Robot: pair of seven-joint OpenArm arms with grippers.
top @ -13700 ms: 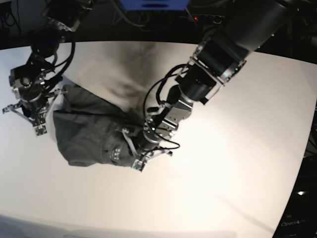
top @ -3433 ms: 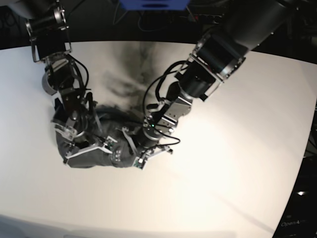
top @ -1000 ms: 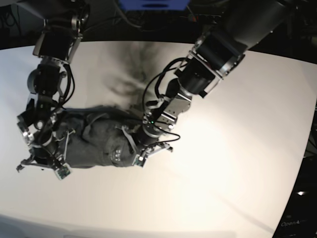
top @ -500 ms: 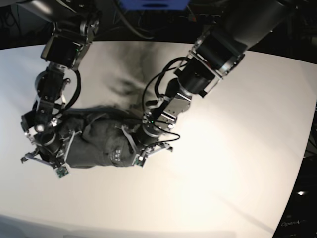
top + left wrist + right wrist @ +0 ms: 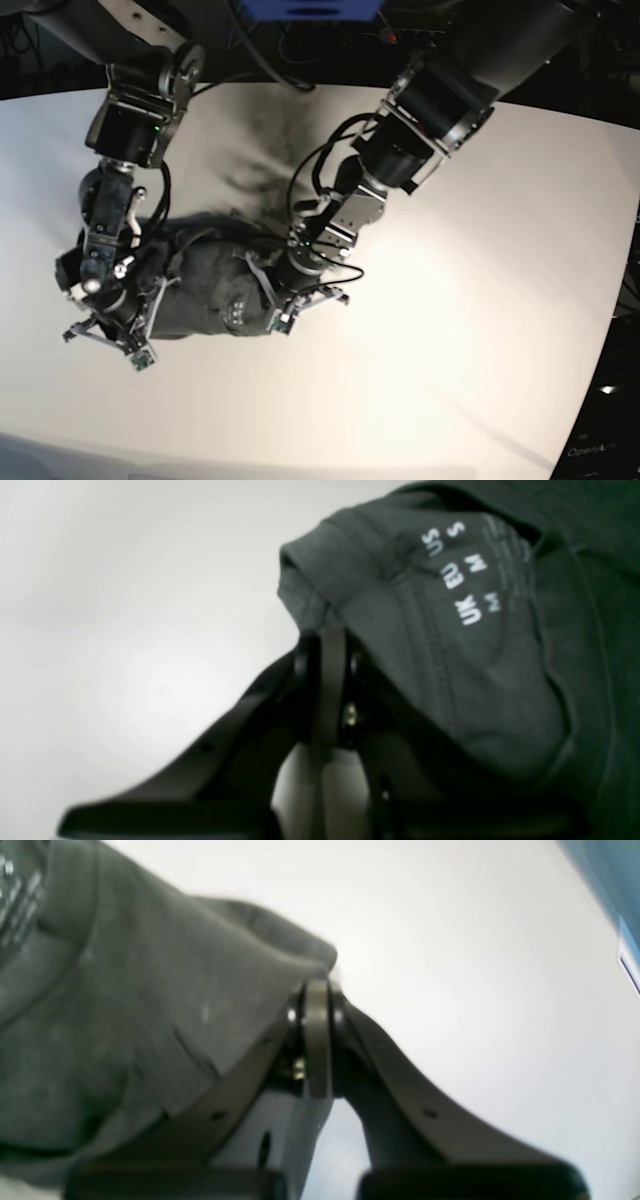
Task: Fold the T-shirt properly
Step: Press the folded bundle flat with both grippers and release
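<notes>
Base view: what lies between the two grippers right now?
Only the bunched T-shirt spans from the right gripper to the left gripper; only the left one is shut on an edge. The base view shows it.

A white table (image 5: 480,300) fills the frame; the T-shirt (image 5: 205,285) lies bunched at its centre left.
</notes>
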